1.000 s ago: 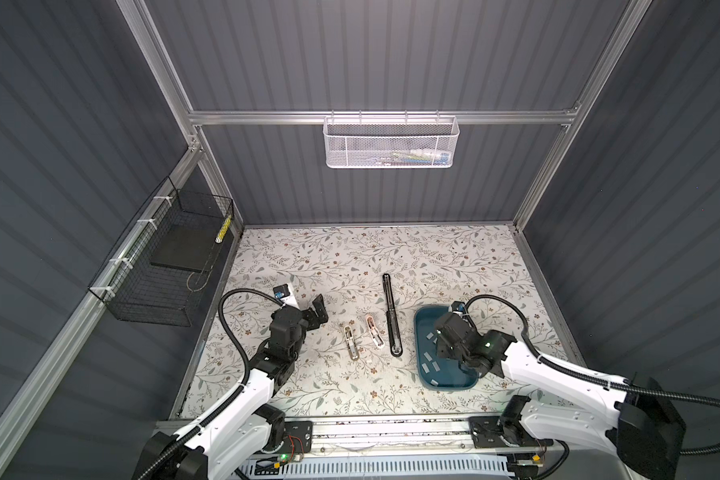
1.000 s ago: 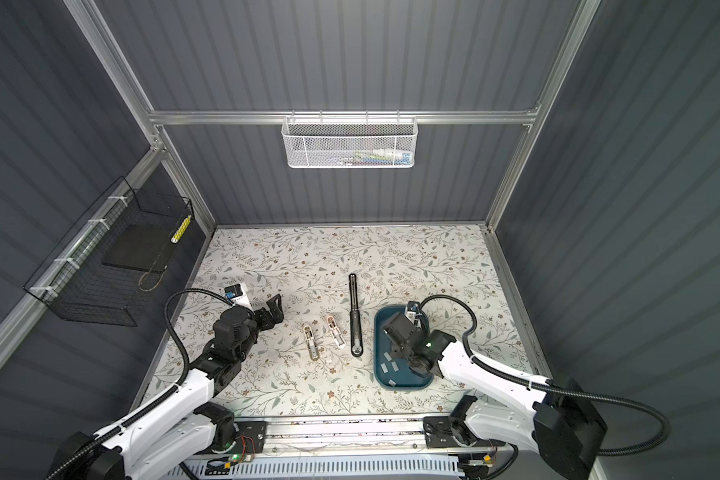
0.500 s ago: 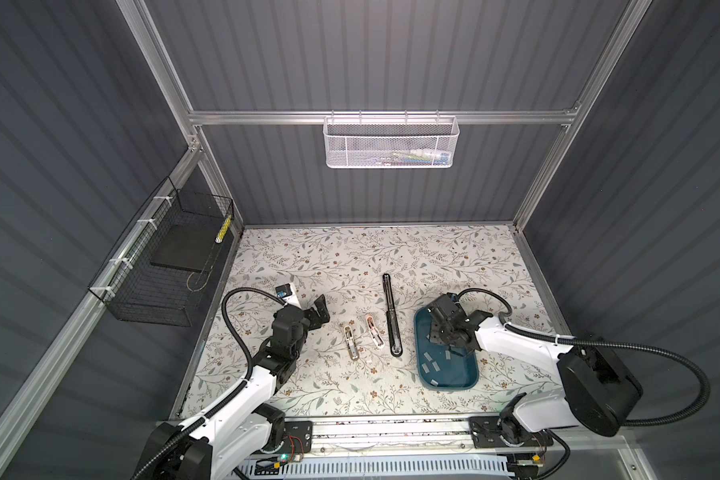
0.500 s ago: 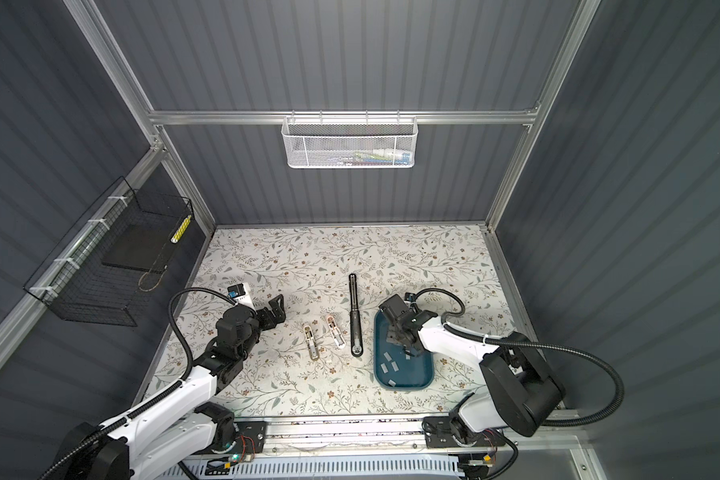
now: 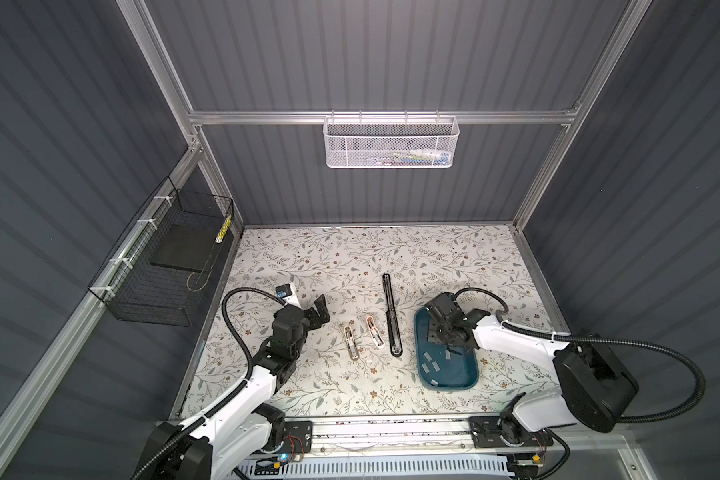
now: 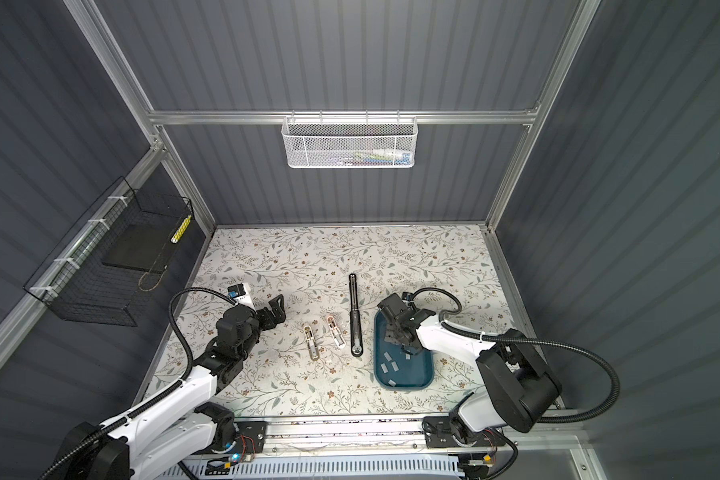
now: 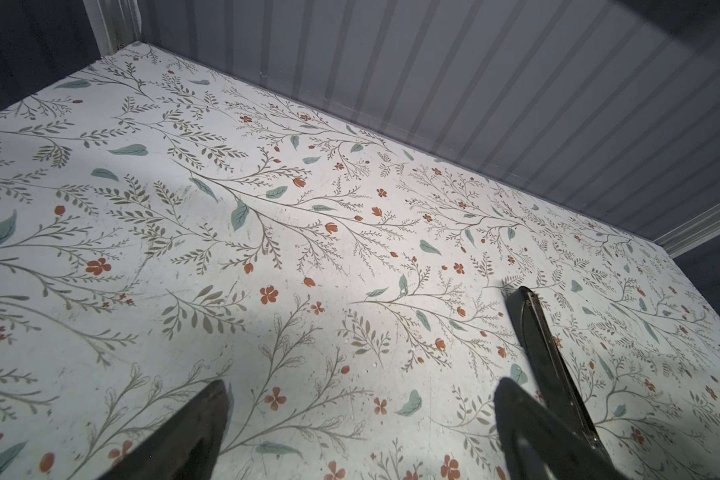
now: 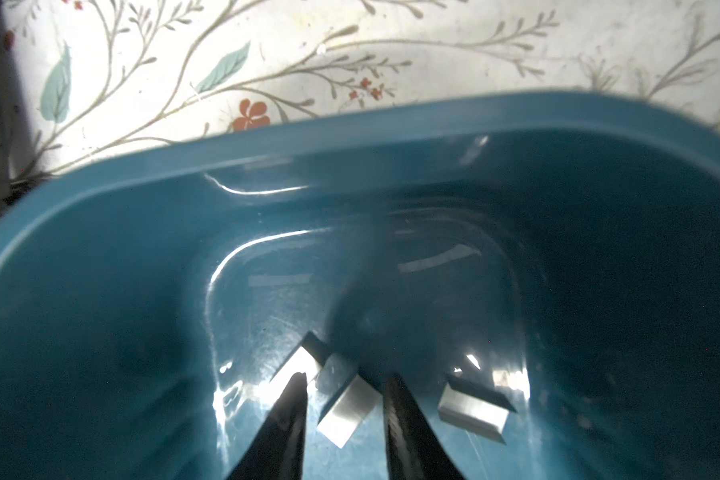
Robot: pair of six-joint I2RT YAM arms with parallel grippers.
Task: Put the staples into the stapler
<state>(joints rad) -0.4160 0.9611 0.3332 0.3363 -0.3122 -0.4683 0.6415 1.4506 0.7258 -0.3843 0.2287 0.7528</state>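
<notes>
The glossy teal plastic tray (image 8: 350, 124) holds the staples (image 8: 346, 409): flat, pale, shiny metal strips with square ends, loose on its floor. Left of it, on the matte floral mat (image 5: 350, 257), lie two small staplers (image 5: 351, 341), opened flat, and a long, slim black stapler (image 5: 391, 316). Farther back hang a black wire basket (image 5: 150, 299) and a white mesh basket (image 5: 391, 145), its contents too small to tell. The right gripper (image 8: 345, 377) hides the tray's far end in both top views. It is narrowly spread, straddling one strip, contact unclear. The left gripper (image 7: 361, 383) gapes wide over the mat, holding nothing
</notes>
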